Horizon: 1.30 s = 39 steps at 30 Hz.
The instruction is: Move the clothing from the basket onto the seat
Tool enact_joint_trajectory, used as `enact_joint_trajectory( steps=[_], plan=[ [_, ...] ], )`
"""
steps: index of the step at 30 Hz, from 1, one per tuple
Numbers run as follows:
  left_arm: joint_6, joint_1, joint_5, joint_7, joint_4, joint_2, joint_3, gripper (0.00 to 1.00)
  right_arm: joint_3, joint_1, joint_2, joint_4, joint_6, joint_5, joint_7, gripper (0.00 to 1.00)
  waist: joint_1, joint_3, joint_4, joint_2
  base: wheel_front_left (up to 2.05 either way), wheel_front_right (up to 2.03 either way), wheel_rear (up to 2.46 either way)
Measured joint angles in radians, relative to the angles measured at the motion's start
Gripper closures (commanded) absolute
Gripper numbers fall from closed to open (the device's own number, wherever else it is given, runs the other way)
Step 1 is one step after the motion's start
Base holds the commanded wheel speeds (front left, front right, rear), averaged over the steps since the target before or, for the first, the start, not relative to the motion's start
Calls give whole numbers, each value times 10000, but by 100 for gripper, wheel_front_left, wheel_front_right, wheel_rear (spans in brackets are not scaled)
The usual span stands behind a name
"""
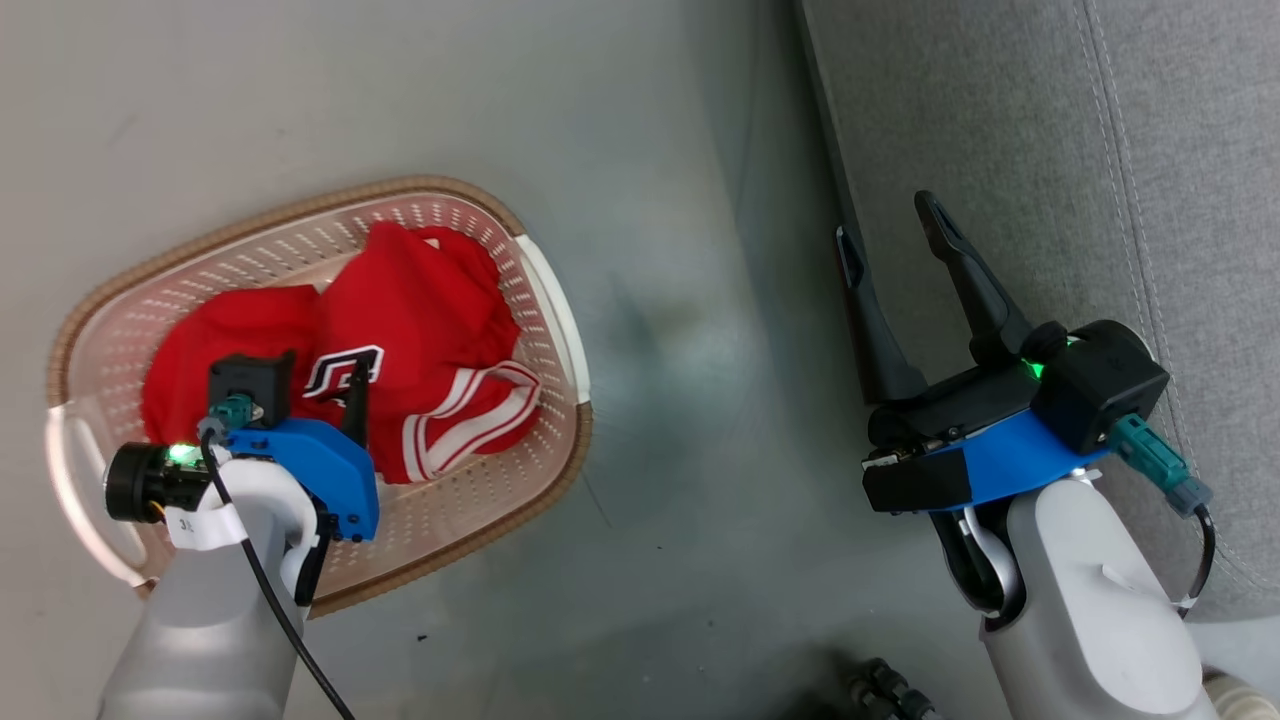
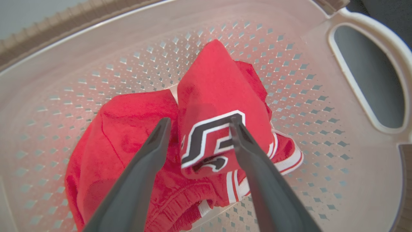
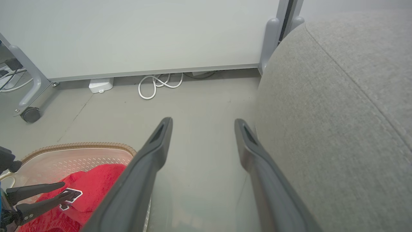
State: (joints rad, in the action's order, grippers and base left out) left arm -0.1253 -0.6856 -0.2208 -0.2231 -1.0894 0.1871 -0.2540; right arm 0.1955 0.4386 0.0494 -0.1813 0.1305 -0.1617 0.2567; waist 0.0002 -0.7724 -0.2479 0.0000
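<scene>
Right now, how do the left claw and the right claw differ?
The left claw reaches into the basket, its fingers on either side of the clothing's logo fold. The right claw hangs over the floor beside the seat. The left claw has fabric in its gap, while the right claw's gap is empty. Both are open.

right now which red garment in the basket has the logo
The right-hand garment in the head view, which the open left claw points at: it carries black-and-white lettering; the other garment shows no lettering.
</scene>
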Motion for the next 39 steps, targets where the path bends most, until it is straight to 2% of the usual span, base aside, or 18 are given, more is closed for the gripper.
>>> enact_joint_trajectory(
  steps=[6, 13, 14, 15, 39],
  plan=[
    [176, -474, -82, 4, -545, 88, 33, 0, 81, 43, -2, 42, 0, -84, 21, 0, 0, -604, -401, 0, 0, 0, 0],
    [454, -818, -259, 146, -1143, -12, 107, 0, 163, 96, -2, 132, 0, -125, 44, 0, -1, -910, -555, 0, 0, 0, 0],
    [456, -833, -270, 146, -1210, -17, 107, 46, 192, 96, -2, 159, 2, -151, 44, 0, -1, -917, -568, 0, 0, 0, 0],
    [456, -842, -307, 142, -1262, -33, 104, 100, 207, 96, -2, 182, 2, -161, 46, 0, 0, -916, -577, 0, 0, 0, 0],
    [301, -840, -700, -98, -1749, -391, -146, 100, 234, 112, -4, -113, 0, -63, 46, 0, -2, -239, -442, 0, 0, 0, 0]
  ],
)
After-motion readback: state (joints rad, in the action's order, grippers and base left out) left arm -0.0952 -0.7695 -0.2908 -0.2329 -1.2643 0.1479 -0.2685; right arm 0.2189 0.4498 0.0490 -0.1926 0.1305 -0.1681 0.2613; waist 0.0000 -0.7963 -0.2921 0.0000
